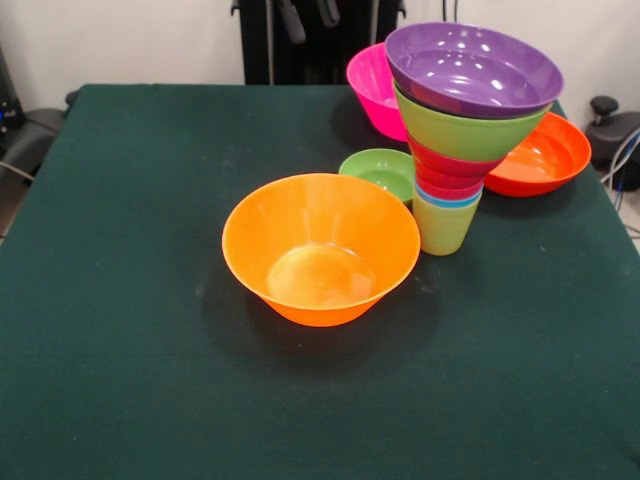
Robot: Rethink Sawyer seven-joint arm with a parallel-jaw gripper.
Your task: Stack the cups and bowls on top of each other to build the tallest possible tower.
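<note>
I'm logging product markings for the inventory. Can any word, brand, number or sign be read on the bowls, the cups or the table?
None: no text, label, number or sign can be read on the big orange bowl, the tower, the other bowls or the green table cloth.

From my remote station, the bench [120,330] looks covered in dark green cloth, matt and finely napped. The big orange bowl [320,250] is glossy plastic, smooth, with a soft sheen in its bottom. The purple bowl [473,68] atop the tower [460,150] shines hardest, showing bright highlights. The yellow-green cup [443,226] seems duller, slightly translucent plastic. The pink bowl [372,88] is glossy too.
</note>
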